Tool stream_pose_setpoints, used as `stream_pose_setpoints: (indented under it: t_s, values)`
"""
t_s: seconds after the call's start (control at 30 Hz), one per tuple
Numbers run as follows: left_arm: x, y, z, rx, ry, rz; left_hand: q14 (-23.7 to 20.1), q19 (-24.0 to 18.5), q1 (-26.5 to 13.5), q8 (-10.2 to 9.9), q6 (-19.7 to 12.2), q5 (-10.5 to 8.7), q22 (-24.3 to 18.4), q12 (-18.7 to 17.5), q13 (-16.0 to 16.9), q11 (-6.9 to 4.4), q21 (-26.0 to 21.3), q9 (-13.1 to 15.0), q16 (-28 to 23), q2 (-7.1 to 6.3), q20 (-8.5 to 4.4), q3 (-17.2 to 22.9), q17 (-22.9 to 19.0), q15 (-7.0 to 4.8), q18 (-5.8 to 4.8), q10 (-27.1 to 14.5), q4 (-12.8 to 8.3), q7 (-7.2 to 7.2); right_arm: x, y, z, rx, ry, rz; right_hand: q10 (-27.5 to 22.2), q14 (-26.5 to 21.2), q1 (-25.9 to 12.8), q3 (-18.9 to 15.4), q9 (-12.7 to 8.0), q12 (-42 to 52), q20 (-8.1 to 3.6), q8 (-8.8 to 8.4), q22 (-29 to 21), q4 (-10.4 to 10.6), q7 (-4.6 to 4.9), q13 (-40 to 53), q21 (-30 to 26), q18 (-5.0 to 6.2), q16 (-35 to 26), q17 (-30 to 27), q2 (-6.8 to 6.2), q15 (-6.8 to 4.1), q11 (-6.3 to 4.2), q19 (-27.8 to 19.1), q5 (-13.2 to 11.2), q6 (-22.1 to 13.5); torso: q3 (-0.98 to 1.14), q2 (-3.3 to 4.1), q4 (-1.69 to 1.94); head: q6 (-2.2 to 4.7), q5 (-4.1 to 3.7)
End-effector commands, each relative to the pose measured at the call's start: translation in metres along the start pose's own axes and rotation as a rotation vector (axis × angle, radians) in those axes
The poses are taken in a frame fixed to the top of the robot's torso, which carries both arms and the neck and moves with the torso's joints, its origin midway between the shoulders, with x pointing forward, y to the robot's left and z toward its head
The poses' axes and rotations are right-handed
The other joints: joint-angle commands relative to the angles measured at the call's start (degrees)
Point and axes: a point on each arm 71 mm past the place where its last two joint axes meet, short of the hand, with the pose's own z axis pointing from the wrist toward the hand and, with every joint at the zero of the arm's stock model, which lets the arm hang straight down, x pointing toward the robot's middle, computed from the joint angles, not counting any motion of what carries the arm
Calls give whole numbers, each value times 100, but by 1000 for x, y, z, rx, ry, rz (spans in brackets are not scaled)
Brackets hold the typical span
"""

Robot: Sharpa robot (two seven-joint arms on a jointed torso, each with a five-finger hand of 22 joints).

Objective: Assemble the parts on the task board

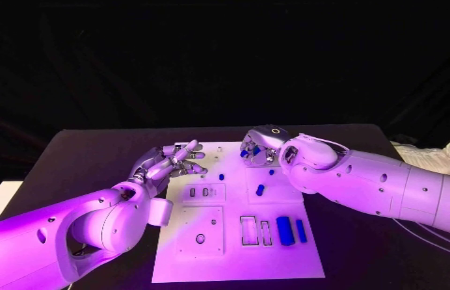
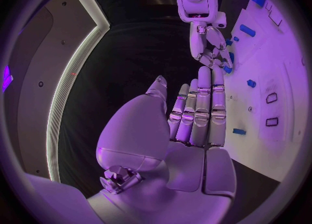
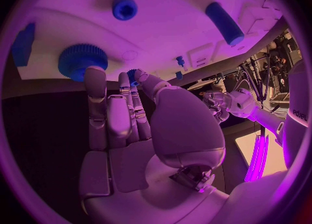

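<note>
Left hand (image 1: 172, 164): mine, left of centre in the head view, over the upper left edge of the task board (image 1: 235, 251). My fingers are stretched out side by side with the thumb apart; I hold nothing.
Left hand, wrist view: my palm and fingers (image 2: 198, 117) are held straight out above the dark table beside the white plate.
Right hand (image 1: 260, 148): just right of and below centre of the head view, over the board's upper right part, fingers pointing down at a cluster of blue parts (image 1: 246, 151).
Right fingers (image 3: 98, 104): in my right wrist view they reach to a large blue ribbed gear (image 3: 82, 61); one fingertip touches its edge. A smaller blue ribbed part (image 3: 133, 74) sits at the tips of my other fingers. Whether I truly pinch either one, I cannot tell.
Task board: white plate in the middle of the head view, running from my hands to the lower centre of the frame.
Long blue parts (image 1: 285, 230): two lying side by side at the board's lower right, next to a rectangular slot (image 1: 248, 230).
Small blue parts: one (image 1: 261, 189) near the board's middle right, one (image 1: 221, 176) just below my left fingertips.
Blue cylinder (image 3: 224, 23): lying on the board, upper right of my right wrist view.
Round blue part (image 3: 124, 7): top centre of that view, standing apart from the gear.
</note>
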Motion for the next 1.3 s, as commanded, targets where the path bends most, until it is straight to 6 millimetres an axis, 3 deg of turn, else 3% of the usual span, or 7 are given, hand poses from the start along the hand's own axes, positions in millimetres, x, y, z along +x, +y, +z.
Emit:
stream_pose_setpoints:
  t_s: [0.03,0.17,0.8,0.93,1.3]
  values:
    - [-1,-1,0,5,5,-7,-55,-29,9,-24,-38,14,6,28,6,7,34,-9,28,55,6,-30,11,7,34,-38,-15,24,-6,4,1,-1,-83,37,8,218,-70,-7,86,-33,1,-10,-43,95,-12,-5,0,-36,-43,-62,-41,-27,15,-9,-38,42,-3,9,7,20,10]
    - [-4,-1,0,5,3,-13,-100,-58,3,-25,-49,11,8,37,6,13,29,-7,41,44,12,-48,23,16,31,-56,-19,29,-3,7,6,10,-56,42,-45,205,-124,-3,81,-83,16,-50,-77,212,2,-19,-12,-29,-48,-69,-85,-9,34,-65,-197,-4,-5,19,7,48,-3]
    - [-7,-1,1,3,-3,-16,-138,-83,-1,-26,-58,11,10,45,6,18,24,-6,52,38,18,-62,33,23,29,-71,-23,31,-3,27,40,20,-118,50,-67,205,-116,21,80,-97,25,-72,-35,264,19,-23,24,-33,-34,-55,-99,-6,46,-65,-220,-24,-16,50,39,96,9]
    - [-7,-1,2,2,-5,-16,-149,-90,1,-25,-59,12,10,48,6,19,23,-6,54,39,20,-63,35,25,29,-74,-25,31,-2,31,44,16,-122,53,-71,207,-111,26,79,-99,26,-76,-20,268,24,-23,35,-35,-24,-43,-103,-6,48,-61,-221,-29,-29,63,45,96,5]
    - [-8,0,2,1,-7,-16,-154,-93,3,-25,-59,13,11,50,6,19,22,-5,56,41,21,-63,36,25,29,-75,-27,31,0,34,47,17,-97,51,-81,207,-99,32,78,-102,28,-83,-21,271,31,-24,39,-34,-19,-39,-116,-4,52,-65,-222,-38,-29,66,48,62,14]
